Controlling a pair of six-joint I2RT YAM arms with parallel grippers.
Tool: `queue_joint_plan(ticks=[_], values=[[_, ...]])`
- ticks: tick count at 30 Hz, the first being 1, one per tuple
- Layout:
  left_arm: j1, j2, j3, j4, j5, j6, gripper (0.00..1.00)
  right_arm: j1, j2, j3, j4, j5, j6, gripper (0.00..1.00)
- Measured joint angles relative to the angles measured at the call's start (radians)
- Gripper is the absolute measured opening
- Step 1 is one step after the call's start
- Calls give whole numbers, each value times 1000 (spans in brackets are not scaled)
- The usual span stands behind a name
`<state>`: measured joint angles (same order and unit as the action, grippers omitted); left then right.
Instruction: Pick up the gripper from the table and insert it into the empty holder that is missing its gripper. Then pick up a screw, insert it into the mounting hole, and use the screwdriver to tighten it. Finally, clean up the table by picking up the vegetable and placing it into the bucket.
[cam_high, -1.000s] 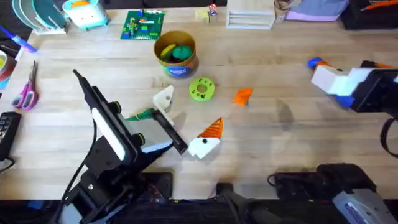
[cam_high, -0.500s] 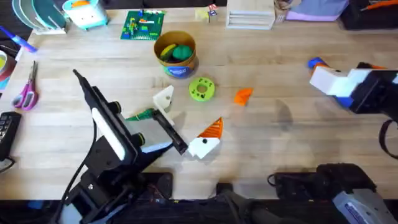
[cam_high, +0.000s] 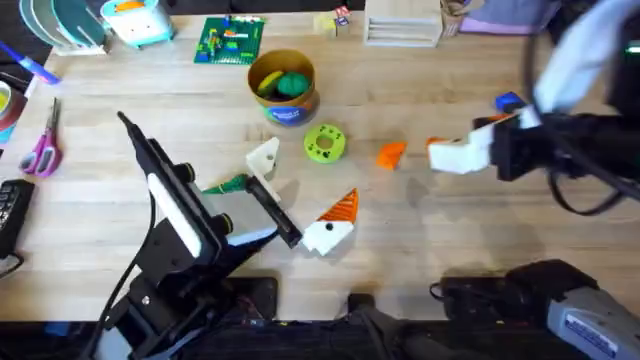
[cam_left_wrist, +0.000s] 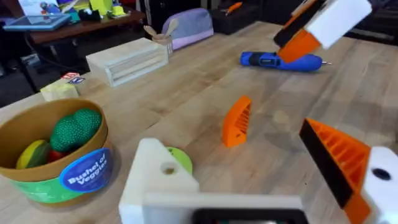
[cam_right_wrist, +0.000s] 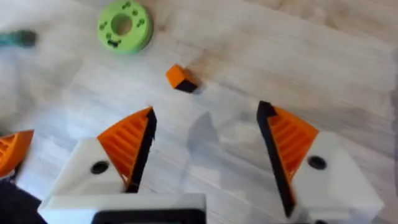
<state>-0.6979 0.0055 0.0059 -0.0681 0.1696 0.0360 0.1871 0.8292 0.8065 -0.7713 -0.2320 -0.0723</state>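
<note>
I am at the first step: fetching the loose gripper, the small orange wedge that lies on the table just beside the green disc. My right gripper is moving toward it from the right with its fingers spread wide and nothing between them; in the right wrist view the orange piece sits ahead of the gap and a little toward one pad. To do this well, I judge that I should first bring the gap squarely over the piece, then descend and close on its flat sides rather than on the sloped ribbed face, because a wedge will probably slip out when it is squeezed on the slope.

The left gripper is held above the table with its fingers apart and empty. One finger carries an orange pad, the other is the plain white holder, so this is where the piece must go. I think I should grasp the piece so that its thick end stays free for the insertion.

The screwdriver lies farther back, well apart from the piece. The vegetable lies beside the left arm, though I see it only partly.

The bucket stands upright behind the disc. It already holds a round dark green lump and a yellow toy; something red seems to be under them, but I cannot be sure.
</note>
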Motion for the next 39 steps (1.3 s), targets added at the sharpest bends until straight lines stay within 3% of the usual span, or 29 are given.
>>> queue_joint_plan(ticks=[5,13,19,28,30,34,39], values=[[0,0,0,0,0,0,993,173,187,30,11,73,-47,994],[0,0,0,0,0,0,992,318,374,31,41,137,-284,994],[0,0,0,0,0,0,993,334,452,31,105,150,-397,994],[0,0,0,0,0,0,993,333,473,32,183,158,-424,988],[0,0,0,0,0,0,993,331,475,33,181,158,-425,922],[0,0,0,0,0,0,993,307,478,33,181,157,-417,643],[0,0,0,0,0,0,992,275,478,33,192,157,-399,544]])
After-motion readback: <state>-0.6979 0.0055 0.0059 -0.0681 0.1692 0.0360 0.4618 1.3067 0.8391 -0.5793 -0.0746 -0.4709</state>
